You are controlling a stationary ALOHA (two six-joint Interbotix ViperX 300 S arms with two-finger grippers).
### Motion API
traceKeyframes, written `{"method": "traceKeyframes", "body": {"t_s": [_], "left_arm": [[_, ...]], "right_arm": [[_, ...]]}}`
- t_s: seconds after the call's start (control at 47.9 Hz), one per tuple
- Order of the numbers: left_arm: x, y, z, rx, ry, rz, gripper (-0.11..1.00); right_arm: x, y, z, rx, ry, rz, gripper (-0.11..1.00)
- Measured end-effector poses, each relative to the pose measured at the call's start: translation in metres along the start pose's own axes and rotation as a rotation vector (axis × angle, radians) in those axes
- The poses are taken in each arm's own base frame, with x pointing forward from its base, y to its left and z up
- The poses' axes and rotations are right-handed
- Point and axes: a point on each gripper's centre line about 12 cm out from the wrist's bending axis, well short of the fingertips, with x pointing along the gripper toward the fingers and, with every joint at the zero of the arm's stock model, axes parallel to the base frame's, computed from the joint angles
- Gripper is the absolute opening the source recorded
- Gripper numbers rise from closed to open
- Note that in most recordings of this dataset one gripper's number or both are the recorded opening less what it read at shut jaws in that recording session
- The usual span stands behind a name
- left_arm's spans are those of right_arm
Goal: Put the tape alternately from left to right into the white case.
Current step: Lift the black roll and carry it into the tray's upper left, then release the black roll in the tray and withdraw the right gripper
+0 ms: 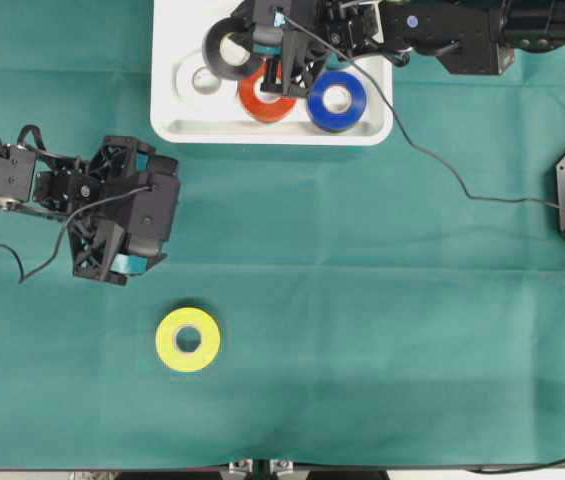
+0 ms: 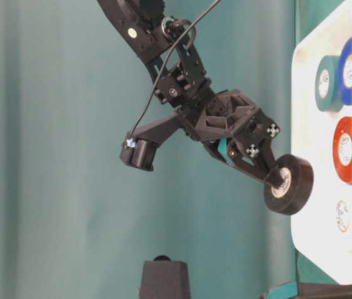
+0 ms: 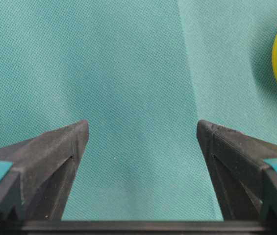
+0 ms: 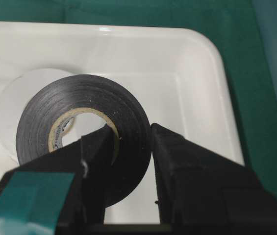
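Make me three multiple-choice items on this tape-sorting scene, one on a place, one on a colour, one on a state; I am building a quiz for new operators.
1. Where does the yellow roll lie?
A. In the white case
B. On the green cloth, outside the case
C. In the left hand

2. What colour is the roll that the right hand holds?
A. Black
B. Red-orange
C. Blue

3. How does the left hand stand?
A. Shut on the yellow roll
B. Shut on nothing
C. Open, nothing between its fingers

Answers:
1 B: the overhead view shows it alone on the cloth, well away from the white case.
2 A: the right wrist view shows one finger through the core of the black roll and one outside it, above the case.
3 C: the left wrist view shows only cloth between the spread fingers.
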Motion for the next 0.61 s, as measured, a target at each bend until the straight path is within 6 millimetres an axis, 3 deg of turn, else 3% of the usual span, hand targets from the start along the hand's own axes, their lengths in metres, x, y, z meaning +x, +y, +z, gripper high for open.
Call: {"method": "traceKeyframes", "body": {"t_s": [0.23,0.606], "left_arm": [[0.0,-0.0004,0.0002,0.003,-0.002,0.0,0.65],[-0.0004,0.0,0.0005,0.0,-0.003,0.0,0.65]], "right_arm": [[0.0012,-0.0102,0.0007,-0.02,-0.028,0.007,0.24],[0.0021,-0.01,0.0018,-0.027,-0.037,0.014,0.24]]}}
